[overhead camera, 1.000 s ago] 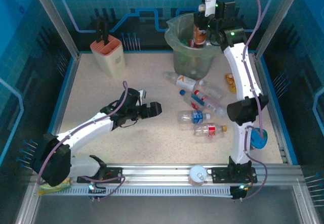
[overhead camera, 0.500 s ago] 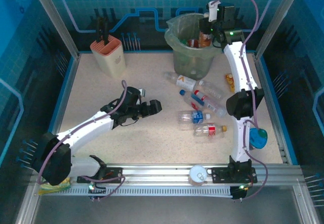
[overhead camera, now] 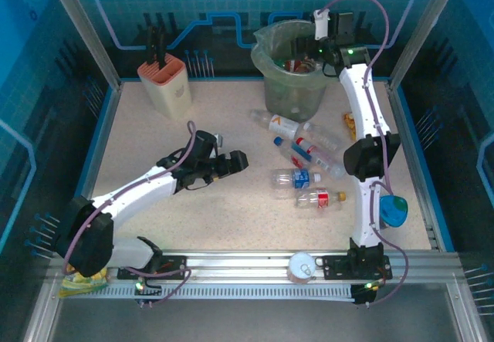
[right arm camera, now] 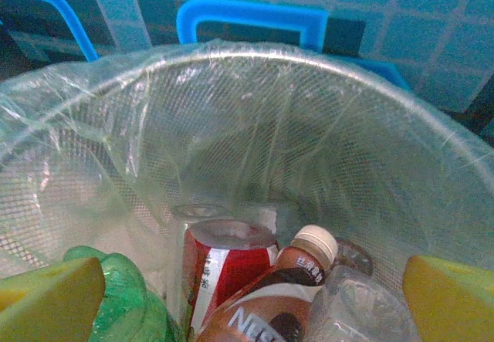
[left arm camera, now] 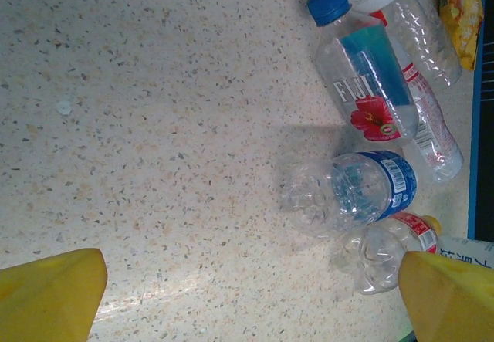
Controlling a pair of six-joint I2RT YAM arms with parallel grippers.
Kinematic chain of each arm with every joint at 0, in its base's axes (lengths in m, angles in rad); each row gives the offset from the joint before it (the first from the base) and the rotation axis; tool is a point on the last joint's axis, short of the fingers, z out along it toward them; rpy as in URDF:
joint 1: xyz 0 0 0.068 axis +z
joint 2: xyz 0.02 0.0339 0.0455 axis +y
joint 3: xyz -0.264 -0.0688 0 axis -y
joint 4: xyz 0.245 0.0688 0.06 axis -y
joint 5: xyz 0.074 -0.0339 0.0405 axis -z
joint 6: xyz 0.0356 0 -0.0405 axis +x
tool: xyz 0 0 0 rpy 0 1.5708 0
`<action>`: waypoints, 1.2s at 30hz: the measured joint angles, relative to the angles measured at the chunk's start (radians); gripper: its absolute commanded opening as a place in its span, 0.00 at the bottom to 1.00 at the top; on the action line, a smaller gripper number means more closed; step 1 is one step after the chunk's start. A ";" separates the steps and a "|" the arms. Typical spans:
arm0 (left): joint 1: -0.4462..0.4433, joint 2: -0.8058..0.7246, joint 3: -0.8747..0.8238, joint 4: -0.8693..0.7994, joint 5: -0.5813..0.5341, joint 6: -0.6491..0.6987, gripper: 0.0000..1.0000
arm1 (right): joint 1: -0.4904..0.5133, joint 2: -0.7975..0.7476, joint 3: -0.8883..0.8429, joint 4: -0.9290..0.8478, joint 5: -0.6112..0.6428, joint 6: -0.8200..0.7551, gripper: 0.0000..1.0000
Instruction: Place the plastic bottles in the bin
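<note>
– Lying where, the plastic bottles?
– Several are loose on the speckled table, clustered right of centre, in front of the bin. From the left wrist: a square-shouldered Fiji bottle with a blue cap, a ribbed blue-labelled bottle seen base-on, and a red-labelled bottle just beside it. All are clear and crinkly
– And the bin itself?
– A round grey bucket, with a filmy greenish liner creased over its rim. Down inside, an amber bottle with a cream cap leans against a red drink can. A green bottle lies at the left
– Grippers?
– The right gripper hangs over the bin's mouth, jaws spread wide, nothing between them. The left gripper is low over bare table, left of the cluster, jaws apart and empty
– Room to move?
– There is open table all around the left gripper. A yellow snack bag sits by the right edge near the bottles, and a peach knife block stands at the far left, well apart
</note>
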 measured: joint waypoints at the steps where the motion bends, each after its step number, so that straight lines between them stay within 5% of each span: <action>1: -0.003 0.004 0.007 0.000 0.006 0.020 0.99 | 0.000 -0.003 0.006 -0.004 0.000 0.000 1.00; 11: -0.066 0.158 0.258 -0.087 0.125 0.443 0.96 | -0.002 -0.237 -0.156 -0.170 -0.040 0.038 1.00; 19: -0.108 0.359 0.417 -0.146 0.222 0.752 0.87 | -0.027 -0.612 -0.682 -0.136 -0.299 0.181 1.00; 28: -0.174 0.513 0.536 -0.184 0.235 0.927 0.89 | -0.027 -0.759 -1.034 -0.061 -0.473 0.341 1.00; 36: -0.202 0.611 0.562 -0.195 0.223 0.977 0.87 | -0.069 -0.842 -1.083 -0.025 -0.521 0.398 1.00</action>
